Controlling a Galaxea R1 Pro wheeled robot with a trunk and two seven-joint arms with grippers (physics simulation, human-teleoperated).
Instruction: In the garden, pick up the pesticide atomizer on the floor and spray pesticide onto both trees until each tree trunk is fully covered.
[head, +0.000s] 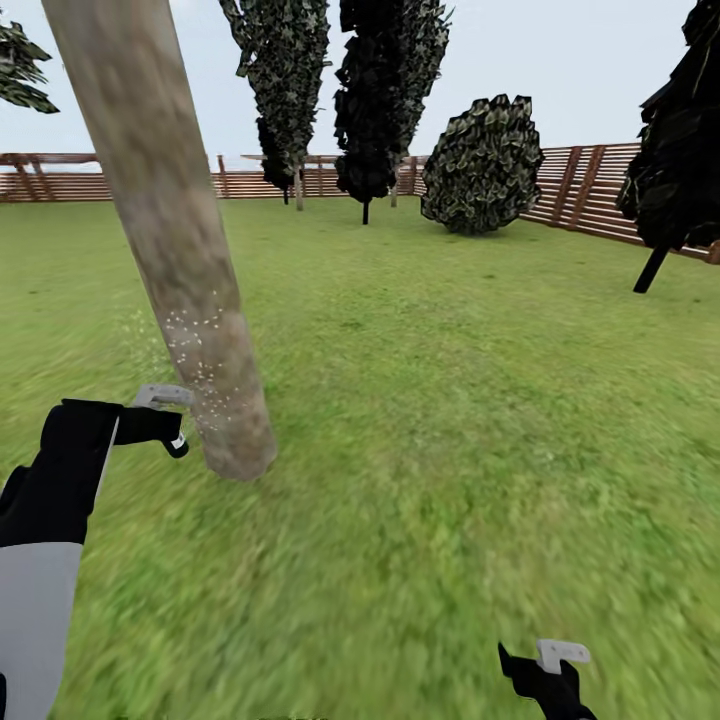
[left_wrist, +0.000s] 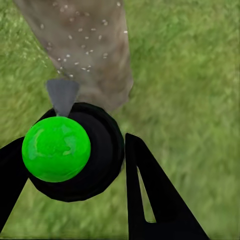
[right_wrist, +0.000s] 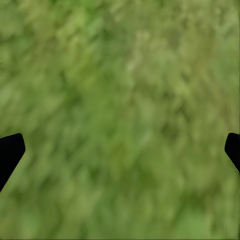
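Note:
A thick, leaning, mottled grey-brown tree trunk (head: 170, 260) rises from the lawn at the left. White spray specks (head: 200, 350) dot its lower part. My left gripper (head: 165, 430) is shut on the pesticide atomizer (head: 160, 396), just left of the trunk's base. In the left wrist view the atomizer (left_wrist: 57, 150) is a black round body with a bright green ball. Its grey nozzle points at the speckled trunk (left_wrist: 90, 50), and my black fingers (left_wrist: 150, 200) flank the body. My right gripper (head: 548, 675) hangs low at the bottom right over grass, its fingertips (right_wrist: 10, 150) far apart and holding nothing.
Green lawn stretches ahead to a reddish-brown slat fence (head: 590, 195). Several tall dark-leaved trees (head: 385, 100) and a round bush (head: 483, 165) stand near the far fence. Another dark tree (head: 680, 150) leans at the right edge.

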